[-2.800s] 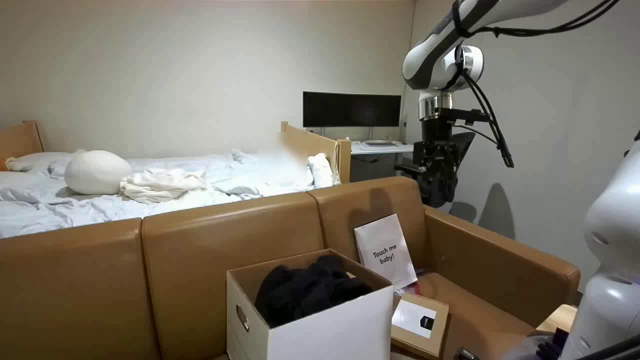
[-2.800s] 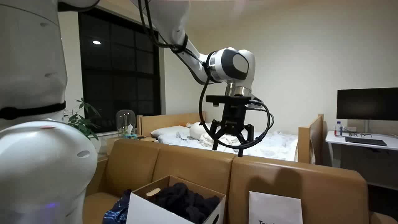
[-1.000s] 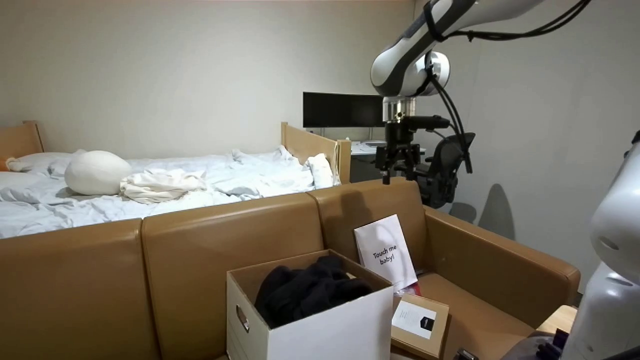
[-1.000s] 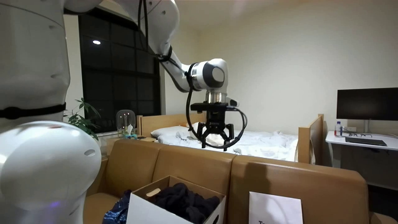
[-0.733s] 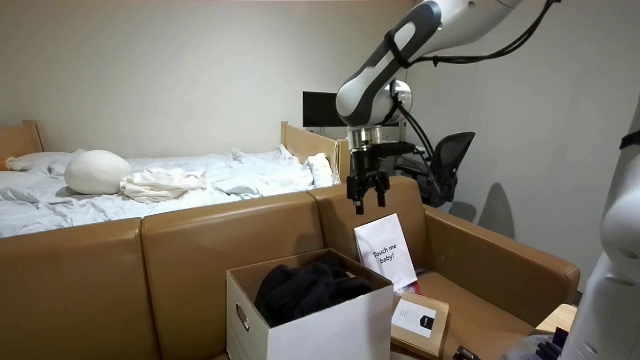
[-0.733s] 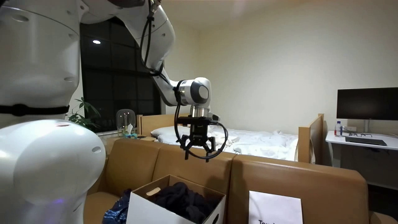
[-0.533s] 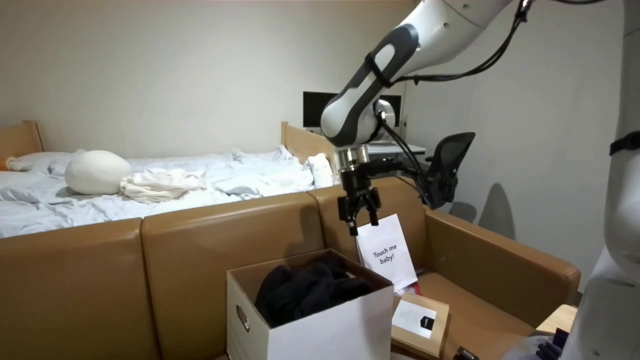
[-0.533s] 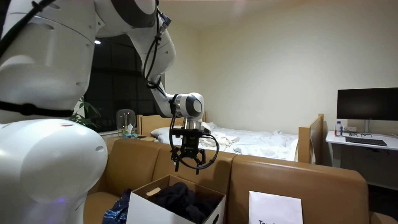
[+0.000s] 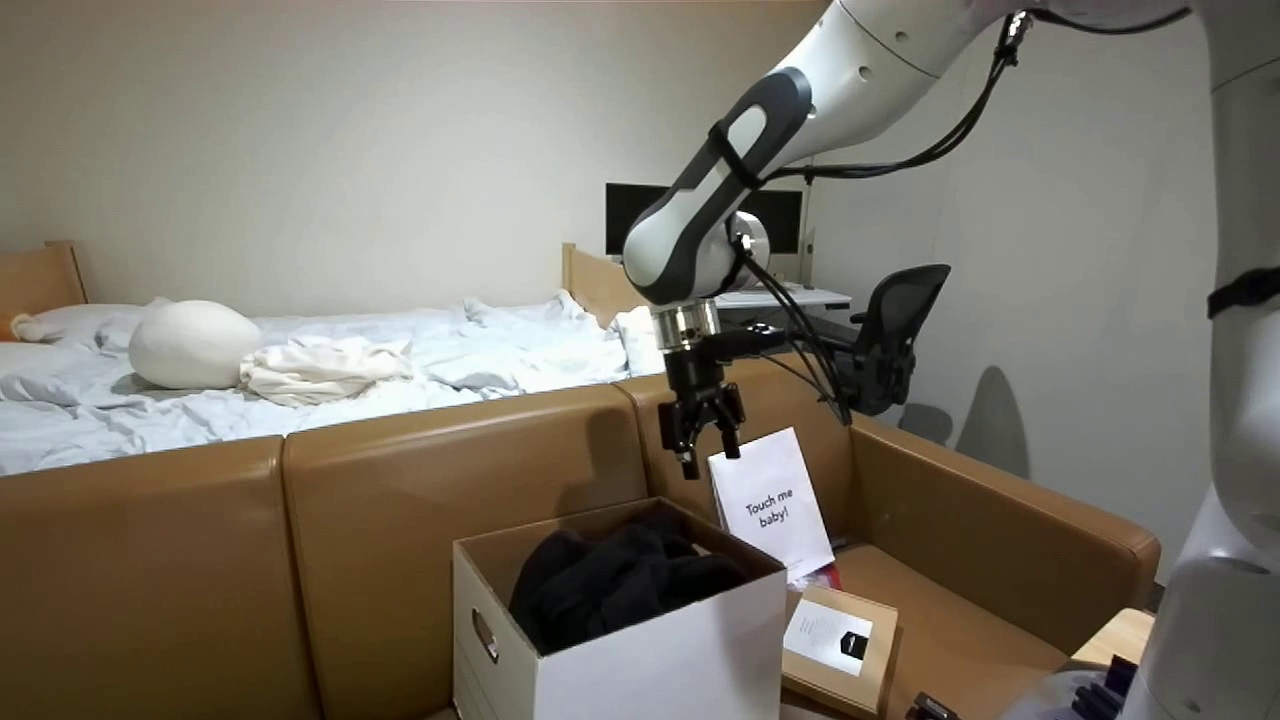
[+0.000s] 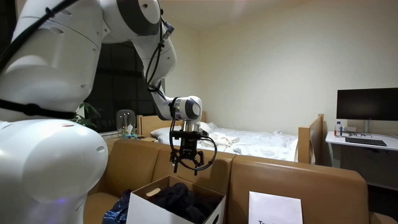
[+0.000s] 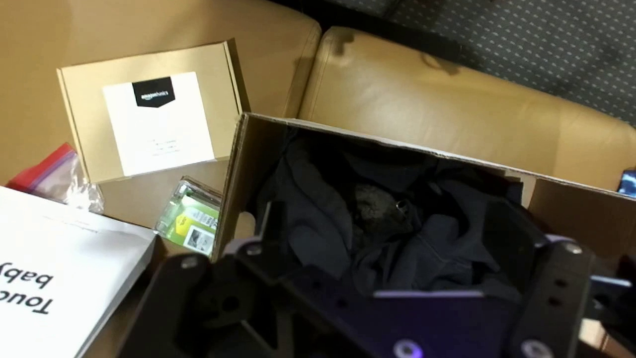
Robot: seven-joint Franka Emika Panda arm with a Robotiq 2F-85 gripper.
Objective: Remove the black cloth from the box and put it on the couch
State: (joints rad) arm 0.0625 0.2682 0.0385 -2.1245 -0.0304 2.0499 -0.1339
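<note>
The black cloth [image 9: 625,590] lies bunched in the white cardboard box [image 9: 665,655], which stands on the tan leather couch [image 9: 460,460]. The cloth [image 10: 182,200], box [image 10: 155,211] and couch [image 10: 279,174] also show in an exterior view. My gripper [image 9: 711,466] is open and empty, pointing down above the box, apart from the cloth; it also shows in an exterior view [image 10: 185,172]. In the wrist view the cloth [image 11: 318,223] shows between and beyond the spread fingers [image 11: 392,228], inside the box rim [image 11: 397,141]. The gripper hides the near part of the box there.
A flat cardboard package [image 9: 840,650] and a white booklet [image 9: 770,505] are beside the box on the couch. A green packet [image 11: 194,219] lies near them. A dark blue patterned cloth [image 10: 118,208] is on the box's other side. A bed [image 9: 480,340] stands behind the couch.
In both exterior views my gripper has moved left and down toward the box, staying open; the last half second's motion is small. The cloth and box have not moved.
</note>
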